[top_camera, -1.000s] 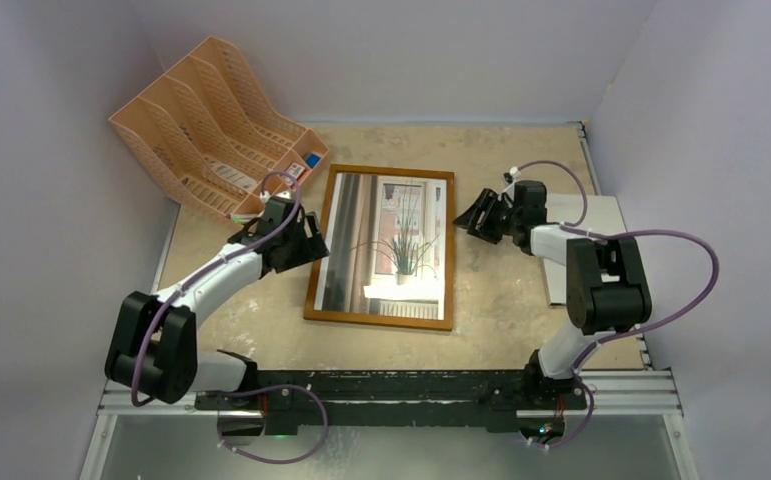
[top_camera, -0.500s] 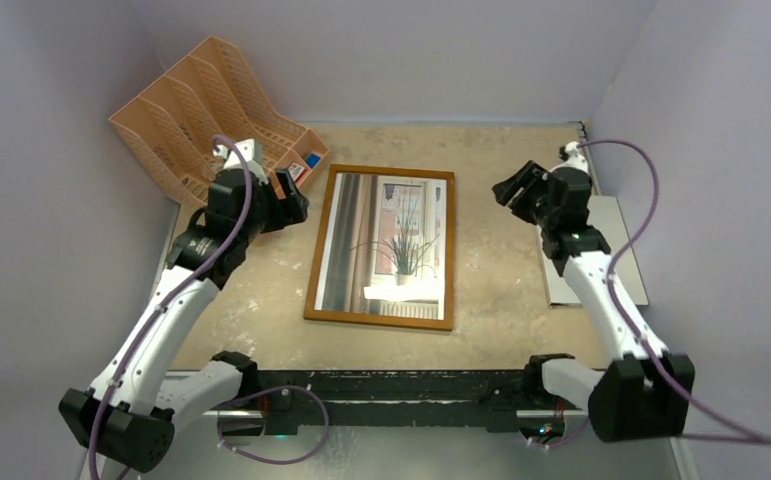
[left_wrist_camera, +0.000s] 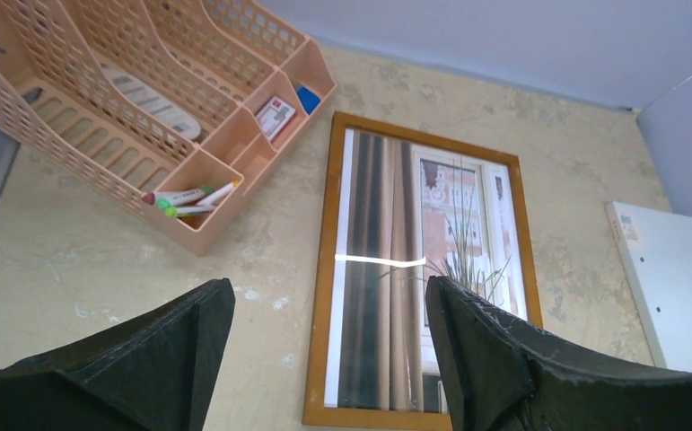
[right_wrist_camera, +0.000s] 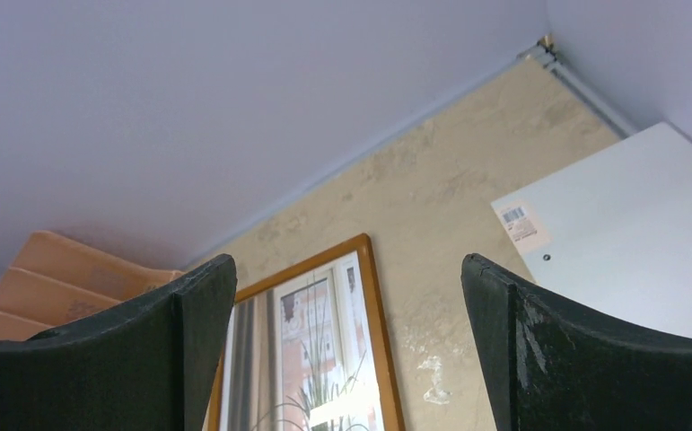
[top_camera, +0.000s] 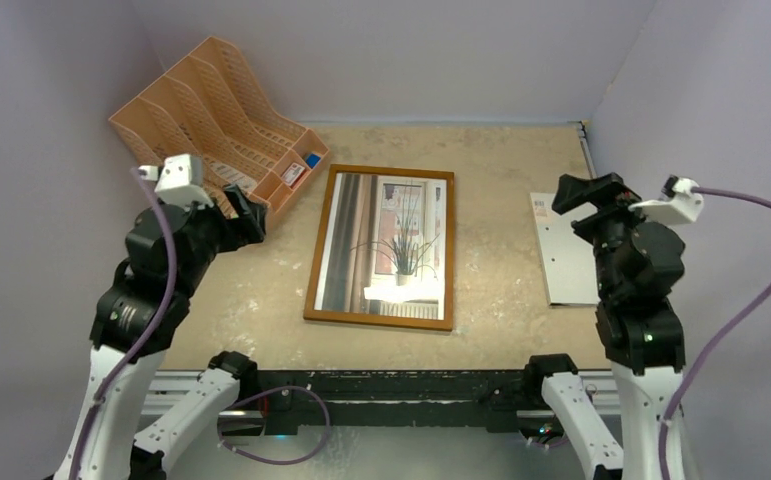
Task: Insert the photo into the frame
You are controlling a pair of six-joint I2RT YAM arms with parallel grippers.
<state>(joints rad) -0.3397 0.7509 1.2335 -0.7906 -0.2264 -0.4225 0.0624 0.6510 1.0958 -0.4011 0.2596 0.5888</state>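
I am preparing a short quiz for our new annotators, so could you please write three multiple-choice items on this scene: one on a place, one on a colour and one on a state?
1. Where does the pale sheet lie?
A) flat, to the right of the frame
B) leaning on the back wall
C) on top of the frame

2. What colour is the file rack?
A) blue
B) orange-tan
C) black

3. How do the left gripper and the right gripper stand?
A) both open, holding nothing
B) both shut on the frame
C) left open, right shut on the sheet

Answers:
1 A: the top view shows it flat, apart from the frame's right side.
2 B: its lattice walls are orange-tan.
3 A: each wrist view shows a wide gap with nothing in it.
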